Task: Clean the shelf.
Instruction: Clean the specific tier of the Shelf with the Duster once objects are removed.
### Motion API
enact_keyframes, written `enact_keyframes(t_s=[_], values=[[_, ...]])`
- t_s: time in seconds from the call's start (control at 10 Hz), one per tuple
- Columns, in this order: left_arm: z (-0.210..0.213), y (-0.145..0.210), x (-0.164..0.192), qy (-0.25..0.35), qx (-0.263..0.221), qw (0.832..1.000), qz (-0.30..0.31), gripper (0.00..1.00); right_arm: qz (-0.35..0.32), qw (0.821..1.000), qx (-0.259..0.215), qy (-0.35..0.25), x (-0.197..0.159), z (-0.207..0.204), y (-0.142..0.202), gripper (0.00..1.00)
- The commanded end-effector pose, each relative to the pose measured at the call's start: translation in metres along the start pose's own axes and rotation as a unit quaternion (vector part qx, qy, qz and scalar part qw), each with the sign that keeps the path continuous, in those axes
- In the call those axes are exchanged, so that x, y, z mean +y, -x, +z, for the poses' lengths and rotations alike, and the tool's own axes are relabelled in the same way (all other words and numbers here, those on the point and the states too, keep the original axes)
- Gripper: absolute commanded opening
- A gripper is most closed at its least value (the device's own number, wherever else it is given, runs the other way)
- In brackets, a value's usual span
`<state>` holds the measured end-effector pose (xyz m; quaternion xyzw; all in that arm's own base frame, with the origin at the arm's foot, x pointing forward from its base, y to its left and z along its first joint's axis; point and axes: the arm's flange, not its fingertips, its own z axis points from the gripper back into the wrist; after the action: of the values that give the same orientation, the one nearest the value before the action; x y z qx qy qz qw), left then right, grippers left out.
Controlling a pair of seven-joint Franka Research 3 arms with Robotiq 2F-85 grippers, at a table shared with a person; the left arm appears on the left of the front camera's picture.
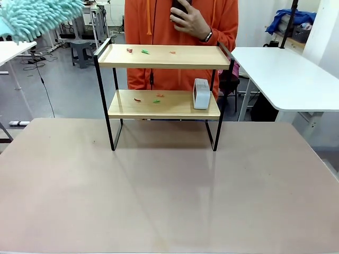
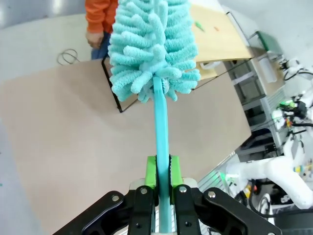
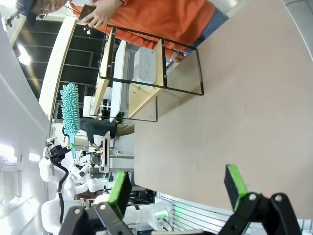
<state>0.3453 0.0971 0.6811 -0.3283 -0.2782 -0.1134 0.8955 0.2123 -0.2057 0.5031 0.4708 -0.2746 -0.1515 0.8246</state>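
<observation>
Shelf (image 2: 222, 39) stands well beyond left claw (image 2: 163, 169) gripping duster (image 2: 151, 49).

Front camera faces the shelf (image 1: 164, 57) head-on; both wrists share it.

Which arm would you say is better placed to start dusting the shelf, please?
Left: the left gripper is shut on the teal duster, raised left of the shelf; the right gripper is open and empty.

The duster (image 1: 39, 18) runs off the top-left corner, and coloured scraps (image 1: 144, 51) on the shelf (image 1: 190, 54) are too small to identify.
</observation>
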Motion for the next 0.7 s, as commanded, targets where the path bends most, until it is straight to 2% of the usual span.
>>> enact_keyframes(t_s=[0.0,0.3,0.4,0.6], values=[[0.008,0.004,0.016,0.001,-0.015,1.0,0.017,0.12,0.013,1.0,-0.006,-0.008,0.001,-0.001,-0.002,1.0],[-0.001,-0.006,-0.005,-0.013,0.009,1.0,-0.009,0.12,0.013,1.0,-0.006,-0.008,0.001,-0.001,-0.002,1.0],[-0.01,-0.021,-0.017,-0.018,0.03,0.999,-0.031,0.12,0.013,1.0,-0.006,-0.008,0.001,-0.001,-0.002,1.0],[-0.045,-0.045,-0.043,-0.023,0.083,0.996,-0.028,0.12,0.013,1.0,-0.006,-0.008,0.001,-0.001,-0.002,1.0]])
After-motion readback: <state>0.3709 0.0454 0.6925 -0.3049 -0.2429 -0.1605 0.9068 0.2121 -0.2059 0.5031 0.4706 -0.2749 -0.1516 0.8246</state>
